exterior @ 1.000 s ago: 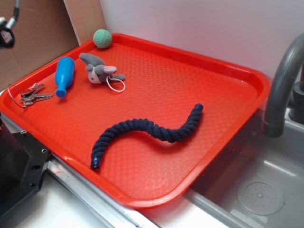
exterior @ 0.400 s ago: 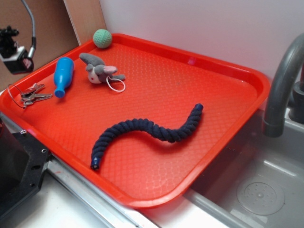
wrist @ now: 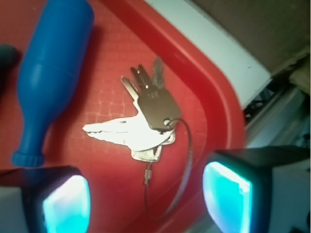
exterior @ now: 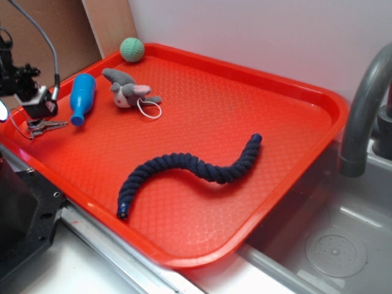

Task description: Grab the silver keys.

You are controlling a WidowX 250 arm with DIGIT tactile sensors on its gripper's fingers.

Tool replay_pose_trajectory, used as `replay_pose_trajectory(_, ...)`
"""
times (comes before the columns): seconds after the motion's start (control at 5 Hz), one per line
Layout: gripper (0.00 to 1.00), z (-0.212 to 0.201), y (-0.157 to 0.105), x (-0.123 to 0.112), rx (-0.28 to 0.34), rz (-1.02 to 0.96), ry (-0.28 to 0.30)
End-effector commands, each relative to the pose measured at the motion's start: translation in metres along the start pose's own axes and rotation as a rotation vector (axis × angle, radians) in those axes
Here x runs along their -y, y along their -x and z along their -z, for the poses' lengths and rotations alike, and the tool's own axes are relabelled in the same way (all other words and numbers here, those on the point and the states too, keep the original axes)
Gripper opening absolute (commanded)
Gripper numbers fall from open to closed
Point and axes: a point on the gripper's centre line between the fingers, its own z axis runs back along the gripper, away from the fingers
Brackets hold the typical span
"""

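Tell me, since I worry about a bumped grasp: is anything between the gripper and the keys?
Nothing visible. In the wrist view the keys lie bare on the red tray, between the open gripper fingers; the blue bottle lies apart, beside them.

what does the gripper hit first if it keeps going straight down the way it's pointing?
Most likely the silver keys. In the wrist view they lie between the open gripper fingers, flat on the red tray. The blue bottle sits off to one side, out of line. Height above the keys is hard to judge.
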Motion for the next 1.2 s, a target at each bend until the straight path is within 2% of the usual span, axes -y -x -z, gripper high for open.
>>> replay_pose_trajectory(0.0, 0.00, 0.009, -0.002, -0.006, -0.002, -0.016, 0.010)
replay_pose_trajectory(0.4, 0.00, 0.004, -0.003, -0.003, -0.013, 0.021, -0.009)
replay_pose_trajectory(0.6, 0.00, -0.011, -0.009, 0.006, -0.010, 0.081, -0.020)
replay_pose_trajectory(0.8, 0.00, -0.056, -0.031, 0.043, -0.032, 0.275, -0.039)
replay_pose_trajectory(1.0, 0.00, -0.104, -0.050, 0.089, -0.022, 0.485, 0.077)
